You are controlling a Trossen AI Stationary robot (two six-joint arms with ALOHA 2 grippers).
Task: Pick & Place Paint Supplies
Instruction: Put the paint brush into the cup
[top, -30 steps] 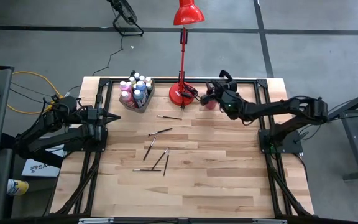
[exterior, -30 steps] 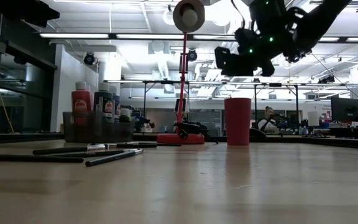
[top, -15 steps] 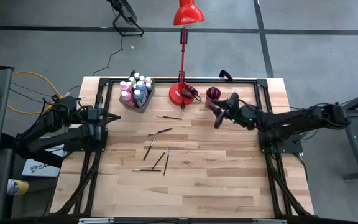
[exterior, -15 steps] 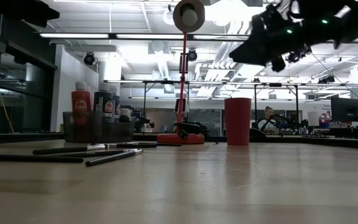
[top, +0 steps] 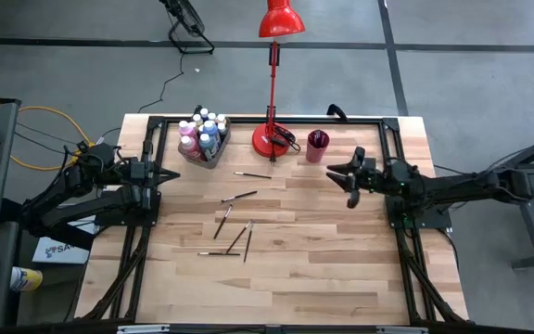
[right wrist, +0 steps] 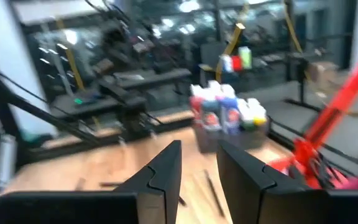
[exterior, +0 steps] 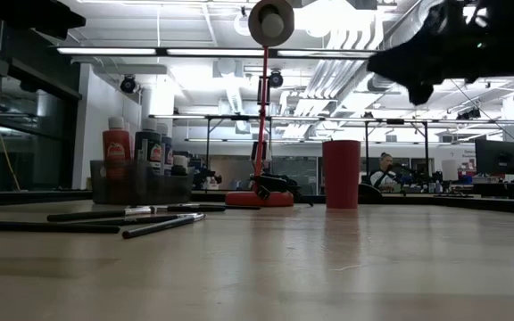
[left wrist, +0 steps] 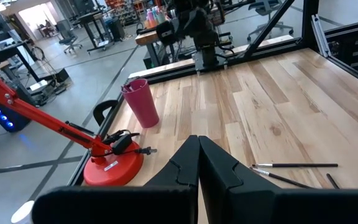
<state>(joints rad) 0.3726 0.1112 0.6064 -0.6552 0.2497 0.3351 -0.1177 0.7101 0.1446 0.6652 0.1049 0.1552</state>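
Observation:
Several thin dark paintbrushes point(top: 235, 227) lie flat and scattered on the wooden table, left of centre; the low view shows these brushes point(exterior: 123, 218) too. The white-capped paint bottles point(top: 202, 134) stand inside the translucent grey bin point(exterior: 141, 185) near the far left corner. My right gripper point(top: 346, 181) hovers open above the table's right half, right of and nearer than the dark red cup point(top: 316, 146), touching nothing. My left gripper point(top: 170, 174) waits shut at the table's left edge, its closed fingers point(left wrist: 198, 138) pointing across the table.
A red desk lamp has its base point(top: 272, 139) on the table's far side between bin and cup, with its arm rising over the table. A black frame runs along the table's edges. The strip along the table's near edge is bare wood.
My right gripper has drawn back from above the dark red cup, moving toward the table's right edge and somewhat toward the near edge, staying high above the table. The cup, brushes and bin have kept their places.

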